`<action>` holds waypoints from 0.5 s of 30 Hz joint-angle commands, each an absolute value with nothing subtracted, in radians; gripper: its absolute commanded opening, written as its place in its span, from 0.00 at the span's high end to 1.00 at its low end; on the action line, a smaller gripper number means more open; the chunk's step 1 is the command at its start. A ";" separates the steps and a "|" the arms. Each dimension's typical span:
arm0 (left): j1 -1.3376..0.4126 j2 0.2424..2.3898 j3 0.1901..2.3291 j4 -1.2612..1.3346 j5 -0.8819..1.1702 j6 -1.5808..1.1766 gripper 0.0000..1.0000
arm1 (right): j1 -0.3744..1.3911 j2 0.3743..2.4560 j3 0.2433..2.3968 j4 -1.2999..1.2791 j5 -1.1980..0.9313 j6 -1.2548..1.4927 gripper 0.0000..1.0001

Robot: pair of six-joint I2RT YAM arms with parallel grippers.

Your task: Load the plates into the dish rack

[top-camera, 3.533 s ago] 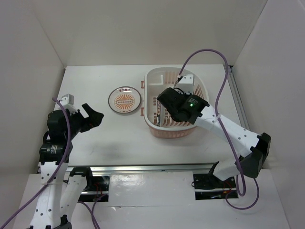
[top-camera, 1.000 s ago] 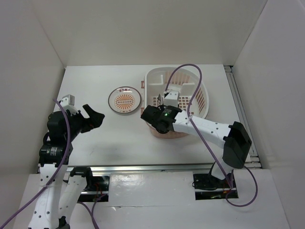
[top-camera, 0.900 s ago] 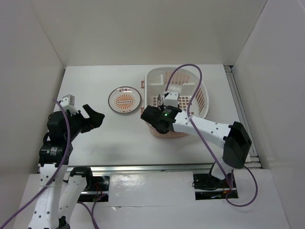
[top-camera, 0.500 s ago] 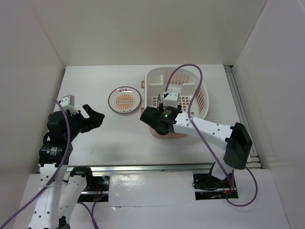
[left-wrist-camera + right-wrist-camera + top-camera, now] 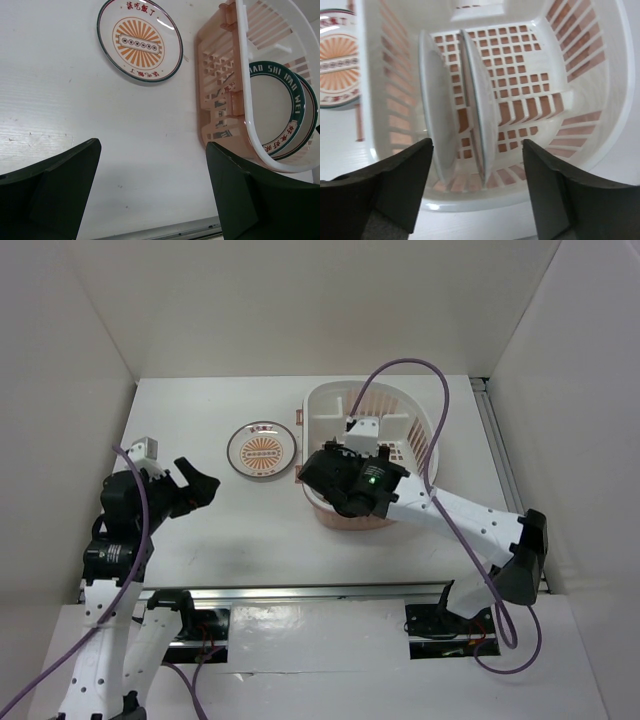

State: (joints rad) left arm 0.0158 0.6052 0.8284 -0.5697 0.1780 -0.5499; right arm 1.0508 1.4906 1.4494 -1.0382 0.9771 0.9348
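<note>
while the sunburst plate [image 5: 262, 451] has stayed flat on the table [image 5: 250, 530] left of the dish rack [image 5: 420, 420], the right arm [image 5: 440, 505] has swung back over the rack's near end, its fingers hidden from above; one plate is left to load. the left gripper [image 5: 197, 486] has not stirred.

left wrist: its jaws gape wide, empty; a green-rimmed plate [image 5: 280, 107] stands in the rack, a second plate [image 5: 312, 125] behind it mostly cut off.

right wrist: the right gripper [image 5: 476, 145] spreads wide, holding nothing, over both upright plates, faces unseen.
</note>
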 commanded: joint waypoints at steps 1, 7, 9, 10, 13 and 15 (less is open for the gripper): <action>0.012 0.638 0.828 -0.551 0.164 -0.558 0.00 | 1.094 1.415 1.537 -1.003 0.979 0.841 0.16; 0.012 0.822 0.714 -0.356 0.268 -0.730 0.00 | 1.147 1.330 1.592 -0.905 0.951 0.664 0.00; 0.012 0.895 0.642 -0.194 0.281 -0.819 0.00 | 1.147 1.316 1.604 -0.873 0.928 0.589 0.00; 0.012 0.932 0.615 -0.126 0.290 -0.850 0.00 | 1.157 1.316 1.605 -0.873 0.928 0.569 0.00; 0.012 1.107 0.523 0.146 0.313 -0.977 0.00 | 1.157 1.296 1.620 -0.824 0.876 0.453 0.00; 0.012 1.252 0.500 0.242 0.296 -1.043 0.00 | 1.166 1.249 1.597 -0.741 0.760 0.364 0.00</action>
